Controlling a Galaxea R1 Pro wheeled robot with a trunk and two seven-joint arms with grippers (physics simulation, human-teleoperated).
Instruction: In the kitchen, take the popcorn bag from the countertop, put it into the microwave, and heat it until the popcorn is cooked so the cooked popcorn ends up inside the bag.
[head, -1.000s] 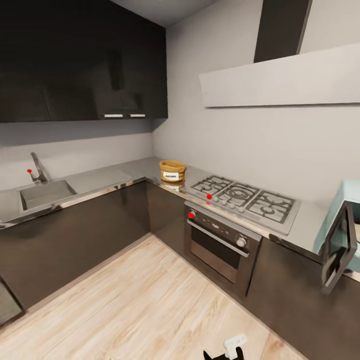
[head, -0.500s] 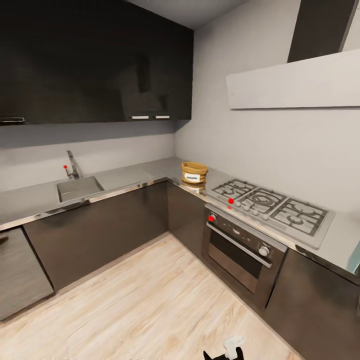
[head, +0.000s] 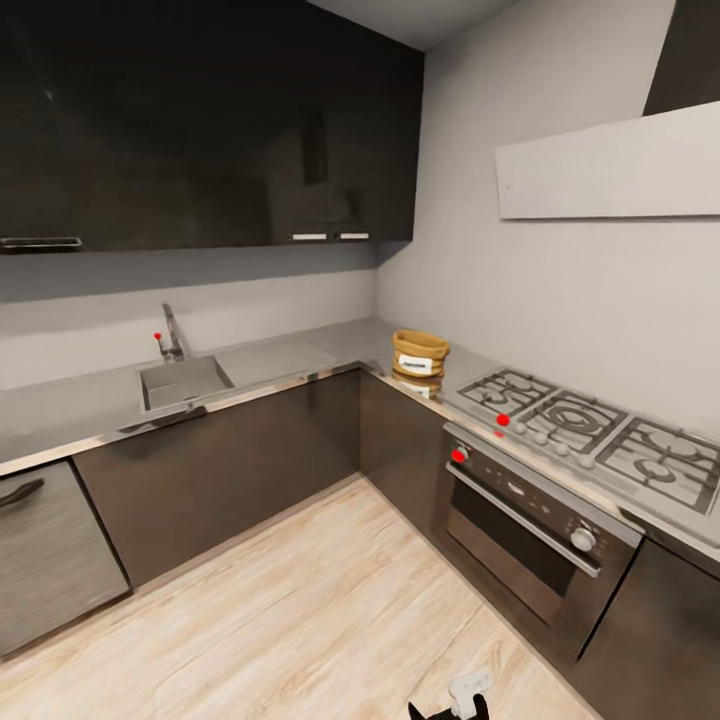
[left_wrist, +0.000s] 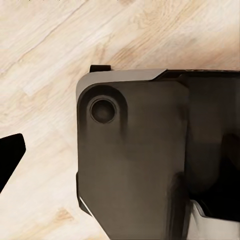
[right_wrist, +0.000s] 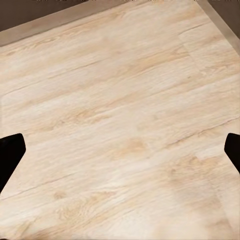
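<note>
Meanwhile, the popcorn bag (head: 420, 354) sat upright on the grey countertop (head: 290, 358), in the corner where the two runs of counter met, just beside the gas hob (head: 590, 432) and well apart from the sink (head: 183, 381) further along the same slab. Its white label faced the room. Below the hob stood the steel oven (head: 530, 520), set among dark cabinets, with light wood plank floor (head: 300, 610) spreading out from the bag's corner toward the robot.

By the look of it, the approach step was in hand: the robot stood back on the open floor, away from the bag. The right gripper (right_wrist: 120, 150) hung over bare planks with its two dark fingertips showing at opposite edges of the right wrist view, so it stood wide apart and held nothing. One dark fingertip (left_wrist: 10, 157) of the left gripper showed over the floor beside the robot's own dark base (left_wrist: 145, 160); whether that gripper was apart or together could not be told.

The next move would likely call for rolling closer to the bag's corner, then raising an arm to counter height to close on the rolled rim.
</note>
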